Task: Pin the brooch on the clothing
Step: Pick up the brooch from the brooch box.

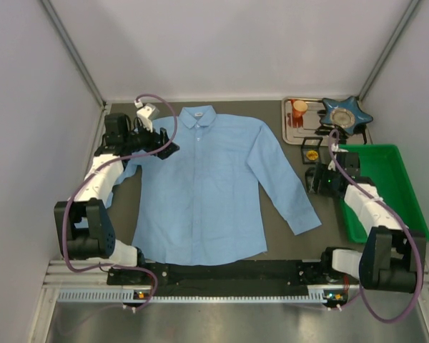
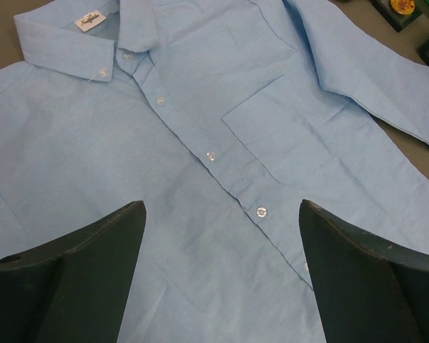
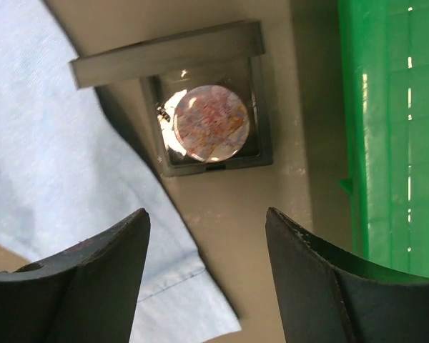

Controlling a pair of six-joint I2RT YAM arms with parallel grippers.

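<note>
Step one: grab the brooch [image 3: 211, 132], sitting in its black box [image 3: 171, 51] at 12 o'clock off my right gripper [image 3: 206, 218], jaws apart, empty. Left gripper [image 2: 222, 207] hangs wide open over the shirt [image 2: 200, 93]. Next I gotta drop down and pinch the brooch rim

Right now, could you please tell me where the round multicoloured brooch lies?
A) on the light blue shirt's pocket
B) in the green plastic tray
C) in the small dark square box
C: the right wrist view shows the round multicoloured brooch sitting inside the small dark square box, beside the light blue shirt.
</note>
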